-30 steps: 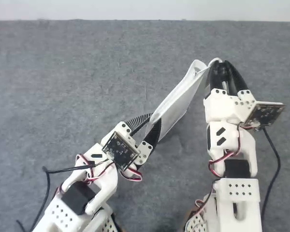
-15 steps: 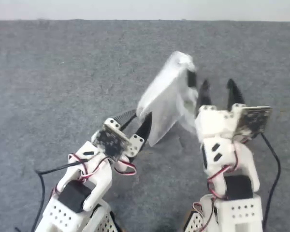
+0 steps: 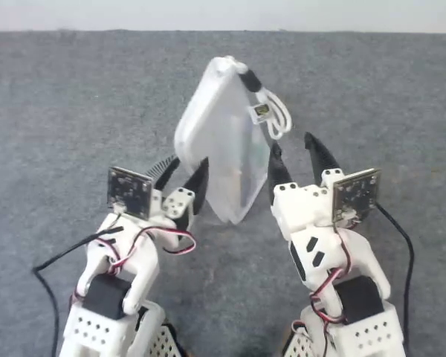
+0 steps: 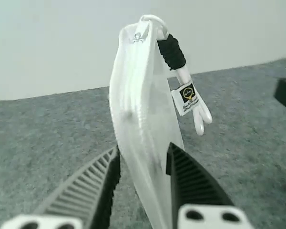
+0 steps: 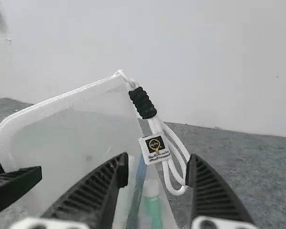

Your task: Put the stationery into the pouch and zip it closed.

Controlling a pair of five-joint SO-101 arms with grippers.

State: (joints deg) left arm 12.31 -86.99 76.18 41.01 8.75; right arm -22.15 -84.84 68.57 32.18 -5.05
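Frosted, round-cornered plastic pouch [image 3: 219, 145] upright above the grey felt-textured table [image 3: 74, 111], lower edge loose between ribbed black fingers of the left gripper [image 3: 186, 167]. Right gripper [image 3: 291, 143] spread wide, just beside the white cord loop [image 3: 276, 115].

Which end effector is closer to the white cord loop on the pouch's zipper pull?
Right. The right end effector is open, close beside the cord loop at the far end of the pouch. The left end effector is open around the pouch's near end, farther from the loop.
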